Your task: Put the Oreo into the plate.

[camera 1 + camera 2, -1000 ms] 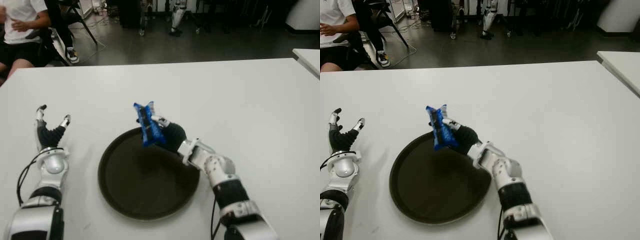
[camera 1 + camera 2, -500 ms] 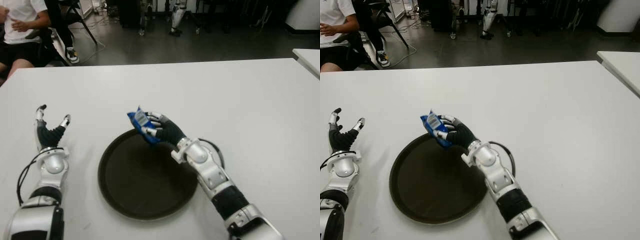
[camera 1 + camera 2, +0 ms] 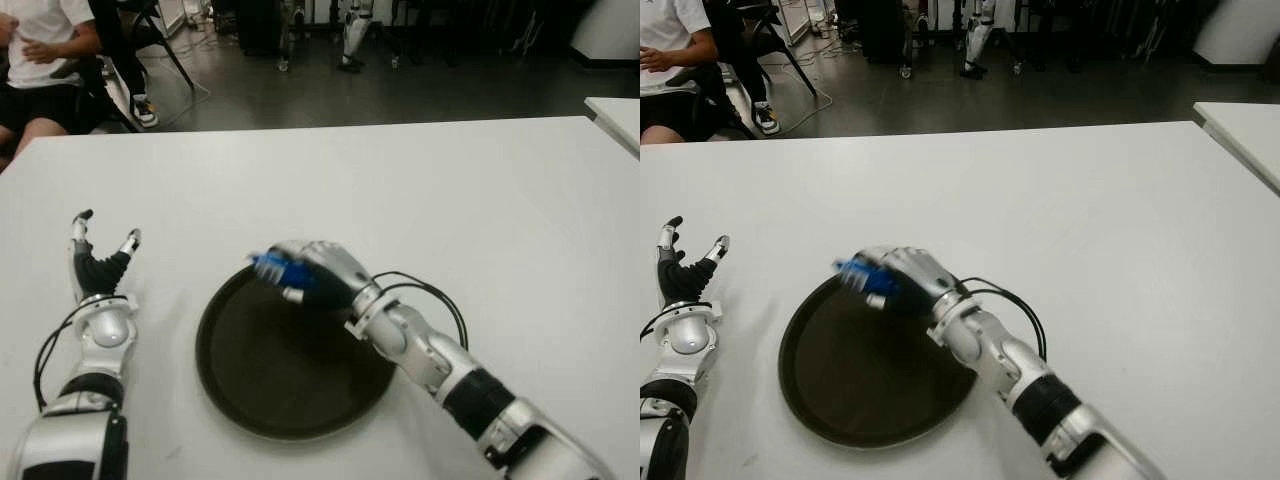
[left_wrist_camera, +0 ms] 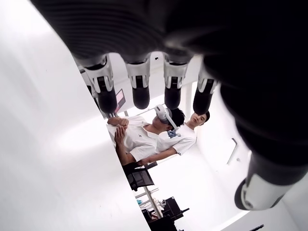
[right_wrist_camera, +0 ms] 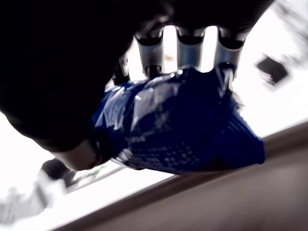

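Where the white table (image 3: 480, 200) filled most of the frame, a dark floor and a seated person (image 3: 40, 60) occupied the upper left. The right hand (image 3: 322, 273), at frame centre, gripped the blue Oreo packet (image 3: 272, 268) in curled fingers (image 5: 187, 48) over the upper rim of the dark plate (image 3: 290, 370). The left hand (image 3: 98, 268), lower left, showed spread, empty fingers (image 4: 139, 86).

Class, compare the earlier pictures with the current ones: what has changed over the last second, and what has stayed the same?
The right robot hand has turned over from holding the Oreo packet upright to palm down, lowering it over the far rim of the plate. It still grips the packet; nothing was released. The left robot hand, open on the table left of the plate, and the plate itself have not moved.
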{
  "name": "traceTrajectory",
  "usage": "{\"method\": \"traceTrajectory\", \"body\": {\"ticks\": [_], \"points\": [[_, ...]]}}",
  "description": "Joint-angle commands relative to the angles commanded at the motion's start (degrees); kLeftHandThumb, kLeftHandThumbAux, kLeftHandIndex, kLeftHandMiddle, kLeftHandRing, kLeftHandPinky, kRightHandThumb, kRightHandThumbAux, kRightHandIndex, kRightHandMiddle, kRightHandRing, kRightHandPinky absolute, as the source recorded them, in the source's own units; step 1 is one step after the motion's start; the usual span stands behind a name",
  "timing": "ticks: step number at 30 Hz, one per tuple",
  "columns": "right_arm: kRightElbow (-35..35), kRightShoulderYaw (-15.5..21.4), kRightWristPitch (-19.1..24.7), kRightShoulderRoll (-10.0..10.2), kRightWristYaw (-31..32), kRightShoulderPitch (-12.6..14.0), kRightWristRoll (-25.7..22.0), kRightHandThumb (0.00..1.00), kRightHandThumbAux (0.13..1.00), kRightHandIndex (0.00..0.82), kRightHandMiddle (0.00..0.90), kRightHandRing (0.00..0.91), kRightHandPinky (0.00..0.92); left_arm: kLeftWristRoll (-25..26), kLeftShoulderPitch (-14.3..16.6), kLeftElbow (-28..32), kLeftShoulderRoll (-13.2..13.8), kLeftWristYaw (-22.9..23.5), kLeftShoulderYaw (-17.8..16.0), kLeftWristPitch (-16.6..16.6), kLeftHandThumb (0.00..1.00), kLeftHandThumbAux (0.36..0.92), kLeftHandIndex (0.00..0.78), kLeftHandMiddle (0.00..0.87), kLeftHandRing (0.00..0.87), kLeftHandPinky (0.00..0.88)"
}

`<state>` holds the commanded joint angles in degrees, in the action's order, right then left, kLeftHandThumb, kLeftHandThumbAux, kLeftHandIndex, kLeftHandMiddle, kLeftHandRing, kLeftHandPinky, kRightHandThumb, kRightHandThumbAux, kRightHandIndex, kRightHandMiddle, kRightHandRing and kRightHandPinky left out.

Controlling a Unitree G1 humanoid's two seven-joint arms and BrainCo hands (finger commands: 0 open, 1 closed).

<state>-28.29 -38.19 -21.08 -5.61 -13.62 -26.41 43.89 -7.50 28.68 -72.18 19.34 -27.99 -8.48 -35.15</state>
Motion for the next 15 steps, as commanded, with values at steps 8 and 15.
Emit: {"method": "traceTrajectory", "body": {"ticks": [8,15], "points": [[-1.26,0.43,-1.41,0.14,0.5,-0.29,-0.23,0.843,0.677,0.415,0.529,0.835,0.842,0.03,0.09,0.08,-0.16,0.21,0.15,-0.24,0.0,0.661,0.025,0.028,0.004,0.002],[-1.47,0.56,-1.87,-0.1,3.86,-0.51,-1.21,0.842,0.677,0.415,0.524,0.825,0.826,-0.91,0.06,0.15,0.13,-0.57,1.01,0.03,0.0,0.646,0.029,0.026,0.0,0.0]]}}
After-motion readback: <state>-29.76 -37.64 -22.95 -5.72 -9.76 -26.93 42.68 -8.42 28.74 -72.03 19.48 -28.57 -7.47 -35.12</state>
